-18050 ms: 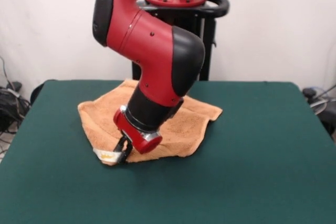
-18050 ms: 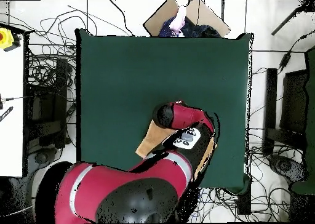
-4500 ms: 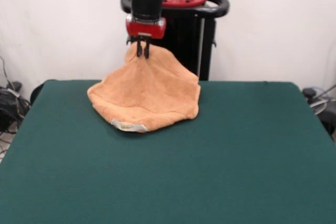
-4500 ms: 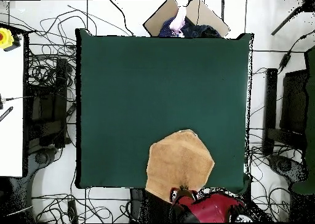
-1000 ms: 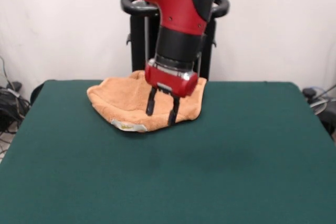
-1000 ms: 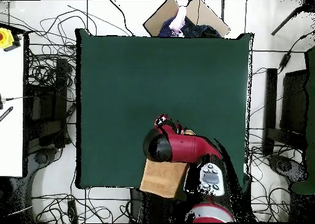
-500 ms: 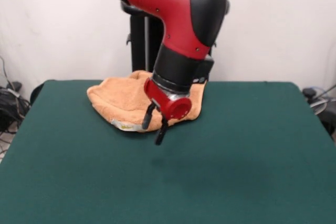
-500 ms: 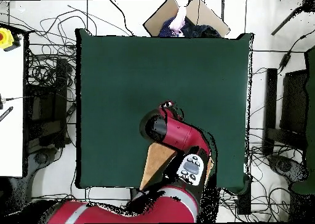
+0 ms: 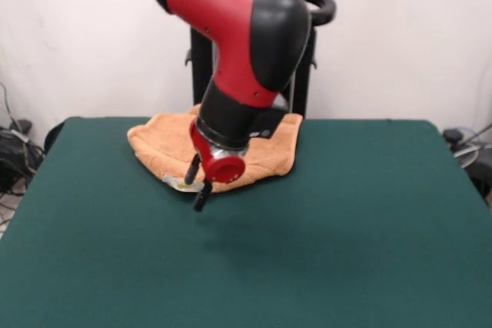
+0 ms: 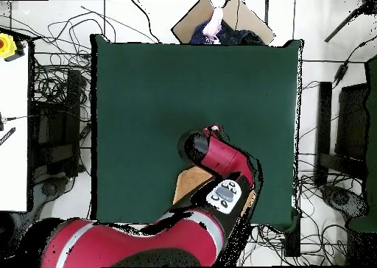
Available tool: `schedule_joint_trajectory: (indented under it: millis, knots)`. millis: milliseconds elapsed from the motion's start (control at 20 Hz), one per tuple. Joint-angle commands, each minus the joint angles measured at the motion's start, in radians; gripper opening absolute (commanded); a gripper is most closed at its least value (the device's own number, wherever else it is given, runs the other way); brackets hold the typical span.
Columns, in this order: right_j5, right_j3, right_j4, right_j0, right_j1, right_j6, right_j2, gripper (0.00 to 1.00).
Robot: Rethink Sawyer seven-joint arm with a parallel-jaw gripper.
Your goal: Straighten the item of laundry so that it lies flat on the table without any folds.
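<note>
Towel point(image 9: 165, 147) lies bunched at the far edge of the table point(image 9: 369, 220), toward 12 o'clock in the front view and left of centre; its near hem is rolled under with the white label point(image 9: 181, 183) showing at the front fold. Judgement: task well short of done, since the cloth is doubled and nowhere near flat, so corners remain to be pulled out. Gripper point(image 9: 197, 186) hangs tilted just over the near hem, jaws spread and empty, one finger point(image 9: 201, 198) past the edge over bare felt. Towel sits at 12 o'clock from the jaws, label right beside them; contact cannot be told.
</note>
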Motion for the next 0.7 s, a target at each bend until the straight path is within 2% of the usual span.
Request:
schedule_joint_trajectory:
  millis: [50, 250, 400, 700]
  knots:
    - [0.212, -0.148, 0.054, -0.014, 0.161, 0.194, -0.004, 1.00]
    - [0.252, -0.209, 0.024, -0.039, 0.218, 0.153, -0.003, 1.00]
    - [0.223, -0.223, 0.004, -0.058, 0.242, 0.118, 0.007, 1.00]
    - [0.196, -0.194, -0.026, -0.072, 0.215, 0.086, 0.001, 1.00]
